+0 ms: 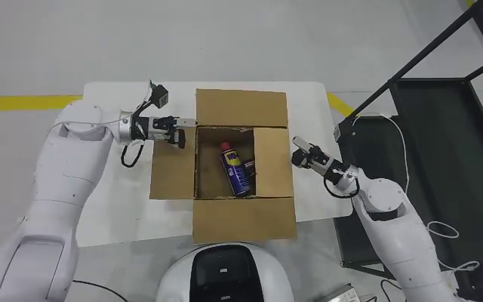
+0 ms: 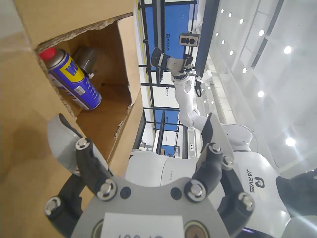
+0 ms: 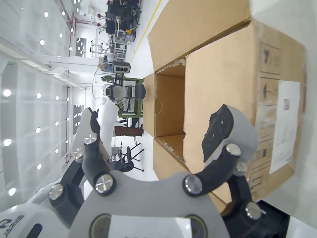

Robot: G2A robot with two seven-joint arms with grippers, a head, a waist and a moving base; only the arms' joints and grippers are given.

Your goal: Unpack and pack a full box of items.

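Two grippers flank the open cardboard box (image 1: 241,108). At its nine o'clock the left gripper (image 1: 181,136) hangs over a flap, fingers spread, holding nothing. Inside lies the blue spray can (image 1: 235,169), red cap toward twelve. At three o'clock the right gripper (image 1: 296,153) gapes empty too.

- A brown cardboard box (image 1: 241,108) sits open on a white surface (image 1: 121,211), three flaps spread flat and the right one folded inward.
- Inside lies a blue-and-yellow spray can (image 1: 235,167) with a red cap, and a dark object (image 1: 253,164), too dim to identify, is just beside it.
- The left tool (image 1: 179,137) is above the left flap, near the opening's edge.
- The right tool (image 1: 298,155) is at the right flap's outer edge.
- A black rack (image 1: 430,136) stands just right of the surface.
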